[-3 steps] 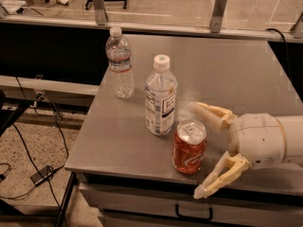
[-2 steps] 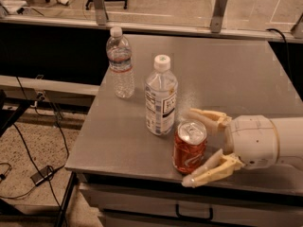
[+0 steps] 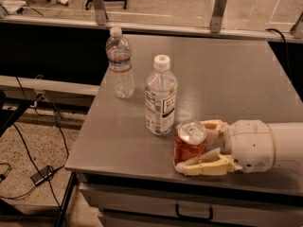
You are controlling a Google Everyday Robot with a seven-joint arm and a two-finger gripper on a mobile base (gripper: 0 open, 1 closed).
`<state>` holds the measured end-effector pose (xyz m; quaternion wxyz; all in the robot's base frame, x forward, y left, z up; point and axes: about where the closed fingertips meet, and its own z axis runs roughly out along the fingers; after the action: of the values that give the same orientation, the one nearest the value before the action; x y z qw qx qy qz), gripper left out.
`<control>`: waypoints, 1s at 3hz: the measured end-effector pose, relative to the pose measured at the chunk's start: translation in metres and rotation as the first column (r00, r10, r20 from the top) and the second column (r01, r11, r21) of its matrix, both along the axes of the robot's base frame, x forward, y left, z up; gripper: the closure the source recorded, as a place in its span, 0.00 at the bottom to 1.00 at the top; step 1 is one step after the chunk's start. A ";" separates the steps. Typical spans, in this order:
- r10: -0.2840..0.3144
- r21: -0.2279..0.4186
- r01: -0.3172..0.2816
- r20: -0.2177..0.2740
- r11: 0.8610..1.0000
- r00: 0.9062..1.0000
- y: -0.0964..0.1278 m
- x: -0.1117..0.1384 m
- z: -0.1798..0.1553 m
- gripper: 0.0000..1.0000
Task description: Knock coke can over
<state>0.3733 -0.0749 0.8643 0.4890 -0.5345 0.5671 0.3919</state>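
Item 1. Gripper [image 3: 191, 146], lower right of the frame. It reaches in from the right edge on a rounded white arm [image 3: 251, 145]. Its two cream fingers [image 3: 208, 164] are spread wider than the can and lie on either side of it. The near finger lies low along the can's front, against its base. The far finger [image 3: 215, 125] shows behind the can near its top rim. They are still closing, so we log the gripper as not yet pinching the can.

Item 2. Coke can [image 3: 188, 145], red-orange with a silver top and pull tab. It stands upright in the lower middle of the frame, near the front edge of the table [image 3: 227, 79], between the fingers.

Item 3. Labelled bottle [image 3: 161, 96], clear plastic with a white cap and a white and black label. It stands upright just up and to the left of the can, and we cannot tell whether the two touch.

Item 4. Plain bottle [image 3: 119, 63], clear with a white cap and a thin reddish band. It stands upright in the upper left part of the tabletop, apart from the other bottle.

Item 5. Table, with a grey metal top and a drawer handle [image 3: 194, 215] under its front edge.

Item 6. Cables [image 3: 35, 174], on the speckled floor at the lower left.
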 end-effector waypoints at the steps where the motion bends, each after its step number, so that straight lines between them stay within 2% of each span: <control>1: -0.016 0.006 0.016 -0.017 1.000 1.000 -0.003 0.001 -0.001 0.60; 2: -0.031 0.010 0.032 -0.024 0.999 0.999 -0.007 0.005 0.002 0.83; 3: -0.053 -0.020 0.053 -0.009 0.998 0.999 -0.021 0.015 0.010 1.00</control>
<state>0.3880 -0.0957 0.8747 0.4912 -0.5222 0.5874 0.3755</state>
